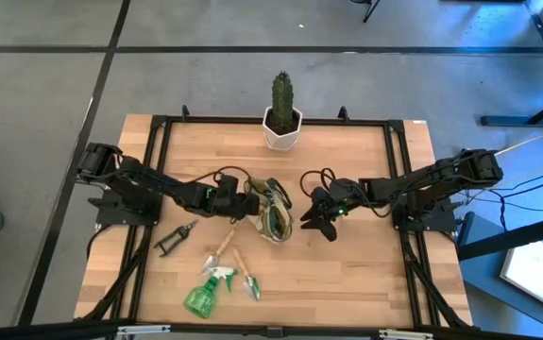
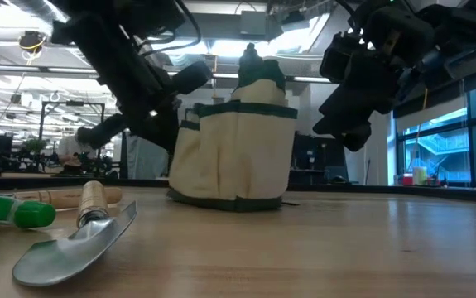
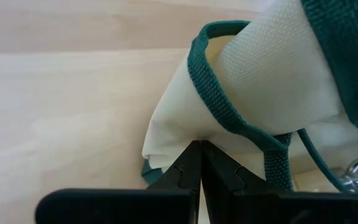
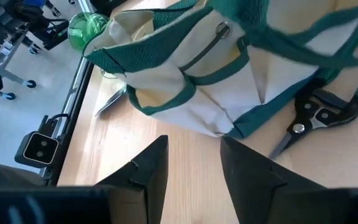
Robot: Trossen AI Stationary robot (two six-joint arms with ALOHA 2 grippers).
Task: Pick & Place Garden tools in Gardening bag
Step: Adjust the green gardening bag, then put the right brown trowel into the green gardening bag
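Nearest the low camera: a silver trowel (image 2: 76,240) with a wooden handle, flat on the pale wood table (image 1: 347,255), with the green spray bottle (image 2: 14,211) lying beside it. Table is butcher-block planks in a black frame over grey floor; cactus in a white pot (image 1: 282,115) sits at the far edge, centre. Behind the table the low view shows an open workshop with ceiling lights, windows on one side and a person seated far off. Gardening bag (image 1: 273,210) stands mid-table, cream fabric with green trim and handles. My left gripper (image 1: 248,204) is at the bag's left side, fingers (image 3: 194,168) fully closed and pinching the bag's cream fabric just under the green edging. My right gripper (image 1: 320,219) is just beside the bag on its right, off the table surface, fingers (image 4: 147,168) parted about halfway with nothing between them and not touching the bag. Right wrist view shows pruning shears (image 4: 319,115) on the table against the bag's base. In the high view another pair of shears (image 1: 177,236) lies left of the bag, apart from it; two wooden-handled tools (image 1: 233,260) lie in front of the bag, and the spray bottle is closest to the front edge. Whether any tool is already inside the bag, I can't tell.
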